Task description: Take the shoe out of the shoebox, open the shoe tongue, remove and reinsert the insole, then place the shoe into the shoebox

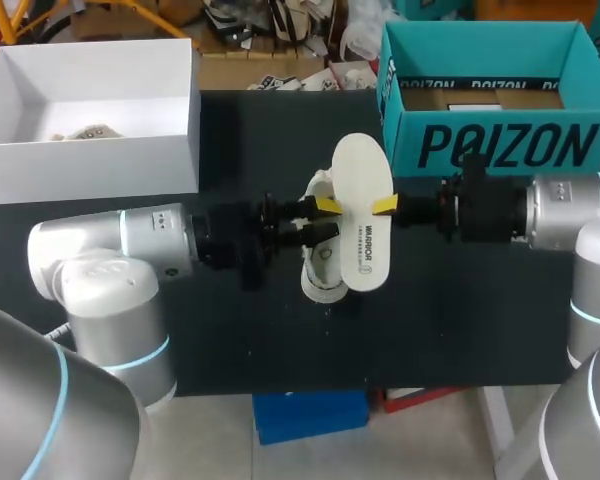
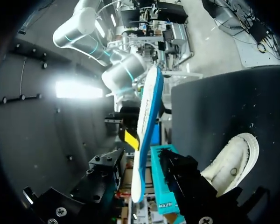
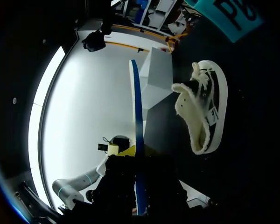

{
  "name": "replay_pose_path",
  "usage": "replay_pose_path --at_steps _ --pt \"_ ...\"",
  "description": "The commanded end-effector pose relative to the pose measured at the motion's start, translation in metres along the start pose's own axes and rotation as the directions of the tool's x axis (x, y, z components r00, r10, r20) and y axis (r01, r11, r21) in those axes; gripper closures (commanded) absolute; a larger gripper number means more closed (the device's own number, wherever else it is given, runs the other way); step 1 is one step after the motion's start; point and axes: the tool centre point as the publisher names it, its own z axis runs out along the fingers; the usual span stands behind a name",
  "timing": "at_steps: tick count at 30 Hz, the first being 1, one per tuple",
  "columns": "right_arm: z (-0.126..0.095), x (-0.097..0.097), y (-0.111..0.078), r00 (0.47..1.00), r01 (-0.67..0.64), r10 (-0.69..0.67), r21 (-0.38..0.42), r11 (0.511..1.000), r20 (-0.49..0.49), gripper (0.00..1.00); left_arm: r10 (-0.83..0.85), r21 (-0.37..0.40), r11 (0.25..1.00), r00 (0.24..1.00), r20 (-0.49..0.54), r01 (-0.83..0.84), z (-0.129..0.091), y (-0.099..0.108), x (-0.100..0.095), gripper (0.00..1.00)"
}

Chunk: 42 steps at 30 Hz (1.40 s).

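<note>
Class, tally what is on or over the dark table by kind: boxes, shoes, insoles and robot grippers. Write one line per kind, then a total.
Boxes: 2 (white box, teal box)
Shoes: 1 (white shoe)
Insoles: 1 (insole, held over the shoe)
Grippers: 2 (left gripper, right gripper)
Total: 6

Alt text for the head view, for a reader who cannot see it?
The right end effector holds a white insole over a white shoe on the black table, with the left end effector at the shoe's other side. A white box and a teal box stand behind.
</note>
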Motion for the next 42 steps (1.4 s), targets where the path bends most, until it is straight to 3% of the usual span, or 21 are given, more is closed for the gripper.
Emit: replay_pose_path --at_steps 1,18,24,29,33,35,38,39,40,42 --pt "0.001 0.000 -0.001 1.000 -0.001 0.001 -0.005 1.000 -0.003 1.00 0.011 -0.171 0.985 1.000 -0.002 -0.012 0.012 0.004 0.001 0.53" --pt "0.000 -0.001 -0.001 1.000 -0.004 0.004 -0.014 1.000 -0.011 1.00 -0.004 -0.110 0.994 1.000 0.012 0.005 0.030 0.006 0.000 0.55" --pt "0.000 -0.001 -0.001 1.000 -0.003 0.003 -0.016 1.000 -0.012 1.00 -0.008 -0.098 0.995 1.000 0.008 0.008 0.034 0.007 0.000 0.76" --pt "0.000 -0.001 -0.002 1.000 0.000 0.000 -0.017 1.000 -0.012 1.00 -0.036 -0.081 0.996 0.999 0.021 0.038 0.040 0.007 0.006 0.75" --pt "0.000 -0.001 -0.002 1.000 0.000 0.000 -0.017 1.000 -0.013 1.00 -0.037 -0.069 0.997 0.999 0.022 0.038 0.044 0.004 0.006 0.84" --pt "-0.001 0.000 -0.002 1.000 0.000 0.000 -0.017 1.000 -0.015 1.00 -0.034 -0.065 0.997 0.999 0.021 0.035 0.045 0.005 0.006 1.00" --pt "-0.001 0.000 -0.003 1.000 0.001 -0.001 -0.019 1.000 -0.014 1.00 -0.032 -0.061 0.998 0.999 0.019 0.033 0.046 0.006 0.007 1.00" --pt "-0.001 0.000 -0.003 1.000 -0.001 0.000 -0.021 1.000 -0.011 0.79 -0.033 -0.059 0.998 0.999 0.019 0.034 0.046 0.006 0.007 1.00" --pt "-0.002 0.000 -0.003 1.000 -0.006 0.006 -0.030 1.000 -0.007 0.00 -0.033 -0.057 0.998 0.999 0.017 0.034 0.045 0.006 0.006 1.00" --pt "-0.005 0.001 -0.003 1.000 -0.005 0.005 -0.038 0.999 0.014 0.00 -0.042 -0.037 0.998 0.999 0.006 0.042 0.042 0.005 0.005 1.00"
